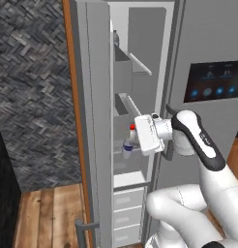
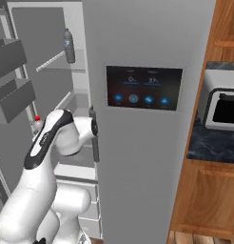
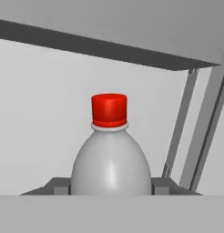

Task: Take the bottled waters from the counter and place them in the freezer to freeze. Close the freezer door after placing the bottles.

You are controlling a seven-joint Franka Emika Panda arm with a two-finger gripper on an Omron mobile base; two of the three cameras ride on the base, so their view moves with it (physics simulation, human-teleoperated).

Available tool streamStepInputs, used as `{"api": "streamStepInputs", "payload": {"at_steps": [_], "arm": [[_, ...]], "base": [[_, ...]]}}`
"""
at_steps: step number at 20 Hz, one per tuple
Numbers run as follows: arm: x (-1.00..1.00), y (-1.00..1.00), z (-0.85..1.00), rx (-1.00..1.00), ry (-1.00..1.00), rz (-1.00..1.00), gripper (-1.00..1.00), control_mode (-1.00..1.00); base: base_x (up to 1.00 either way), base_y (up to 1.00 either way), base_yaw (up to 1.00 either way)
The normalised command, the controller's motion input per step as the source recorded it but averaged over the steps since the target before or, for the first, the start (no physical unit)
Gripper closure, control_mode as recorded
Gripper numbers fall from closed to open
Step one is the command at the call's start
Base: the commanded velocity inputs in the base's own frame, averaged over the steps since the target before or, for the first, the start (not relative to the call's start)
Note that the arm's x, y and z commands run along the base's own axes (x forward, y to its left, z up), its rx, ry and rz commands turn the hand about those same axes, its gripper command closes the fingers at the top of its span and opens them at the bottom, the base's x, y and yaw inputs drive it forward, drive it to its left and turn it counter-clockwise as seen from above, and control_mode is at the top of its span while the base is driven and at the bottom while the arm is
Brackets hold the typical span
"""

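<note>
Two slim water bottles in all: one white bottle with a red cap (image 3: 109, 152) between the two dark finger tips of the single two-finger gripper (image 3: 110, 185), one clear greyish bottle with a pale cap (image 2: 69, 46) up on a high shelf. One tall grey freezer compartment (image 1: 140, 72), one flat grey freezer door (image 1: 92, 121) swung open, two grey inner door bins (image 2: 12, 78). Three white drawers (image 1: 128, 215) stacked at the bottom. One dark touchscreen panel (image 2: 143, 87), one grey toaster oven with a black window (image 2: 223, 107).
</note>
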Motion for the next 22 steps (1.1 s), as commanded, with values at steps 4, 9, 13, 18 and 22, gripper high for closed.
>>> {"api": "streamStepInputs", "payload": {"at_steps": [4, 9, 13, 18, 22], "arm": [[-0.27, 0.00, 0.97, -0.01, -0.10, -0.21, 1.00, -1.00], [-0.19, -0.02, 0.94, 0.00, -0.05, -0.24, 1.00, -1.00], [-0.22, -0.18, 0.93, 0.00, -0.06, -0.29, 1.00, -1.00], [-0.25, -0.42, 0.71, 0.00, -0.05, -0.28, 1.00, -1.00], [-0.23, -0.69, 0.43, 0.00, -0.01, -0.29, 1.00, -1.00]], "base": [[0.00, 0.00, 0.00], [0.00, 0.00, 0.00], [0.00, 0.00, 0.00], [0.00, 0.00, 0.00], [0.00, 0.00, 0.00]]}}
